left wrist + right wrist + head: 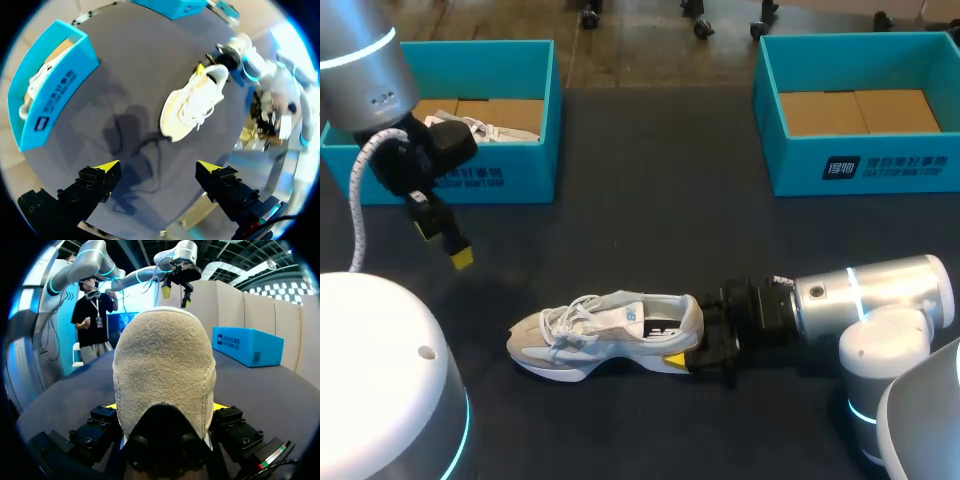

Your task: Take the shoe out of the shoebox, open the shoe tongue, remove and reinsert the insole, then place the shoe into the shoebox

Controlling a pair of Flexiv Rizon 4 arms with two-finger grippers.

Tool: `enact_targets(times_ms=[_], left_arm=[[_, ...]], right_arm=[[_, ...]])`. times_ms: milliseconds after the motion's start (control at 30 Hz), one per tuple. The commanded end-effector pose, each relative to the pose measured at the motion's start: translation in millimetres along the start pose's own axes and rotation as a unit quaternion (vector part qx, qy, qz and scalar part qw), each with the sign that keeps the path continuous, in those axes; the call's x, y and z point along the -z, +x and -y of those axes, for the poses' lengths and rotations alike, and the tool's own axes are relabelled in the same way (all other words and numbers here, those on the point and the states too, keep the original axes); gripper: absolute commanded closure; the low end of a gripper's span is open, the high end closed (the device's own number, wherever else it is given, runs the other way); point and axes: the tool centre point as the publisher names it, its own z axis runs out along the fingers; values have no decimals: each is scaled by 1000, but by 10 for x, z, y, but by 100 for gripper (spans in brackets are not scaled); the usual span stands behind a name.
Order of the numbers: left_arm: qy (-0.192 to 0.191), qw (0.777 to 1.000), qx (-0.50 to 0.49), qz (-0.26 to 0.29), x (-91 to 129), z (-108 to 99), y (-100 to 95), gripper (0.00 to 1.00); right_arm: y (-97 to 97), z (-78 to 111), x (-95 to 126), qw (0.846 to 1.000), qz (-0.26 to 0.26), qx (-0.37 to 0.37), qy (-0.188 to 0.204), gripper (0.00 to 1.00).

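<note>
A white and grey shoe (605, 335) lies upright on the dark table, toe to the left. My right gripper (695, 355) comes in low from the right and is shut on the shoe's heel (162, 375), one finger on each side. The left gripper (440, 235) hangs open above the table, left of and behind the shoe, with nothing in it. In the left wrist view its open gripper (157, 167) is high above the table and the shoe (192, 102) lies well ahead of it. The insole is visible inside the shoe.
A blue shoebox (520, 170) stands at the back left with another white shoe (485, 130) in it. A second blue shoebox (770, 120) at the back right shows only its cardboard bottom. Dark table lies between the boxes and the shoe.
</note>
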Motion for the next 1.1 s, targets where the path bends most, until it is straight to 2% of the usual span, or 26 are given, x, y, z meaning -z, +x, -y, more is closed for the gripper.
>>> enact_targets(times_ms=[33,167,267,367,833,900,1033,1100], left_arm=[[51,957,279,64,-150,37,333,0],[37,946,311,78,-231,151,525,0],[19,932,351,91,-344,329,666,0],[22,922,373,100,-409,455,771,0],[22,922,373,100,-409,455,771,0],[36,918,382,98,-459,485,848,0],[39,927,358,100,-584,658,1093,0],[37,925,362,105,-658,764,1186,0]], right_arm=[[-7,-14,-19,1000,-1,0,4,100],[-7,-14,-19,1000,-1,0,4,100],[-7,-14,-19,1000,-1,0,4,100],[-7,-14,-19,1000,-1,0,4,100],[-7,-14,-19,1000,-1,0,4,100],[-7,-14,-19,1000,-1,0,4,100],[-7,-14,-19,1000,-1,0,4,100],[-7,-14,-19,1000,-1,0,4,100]])
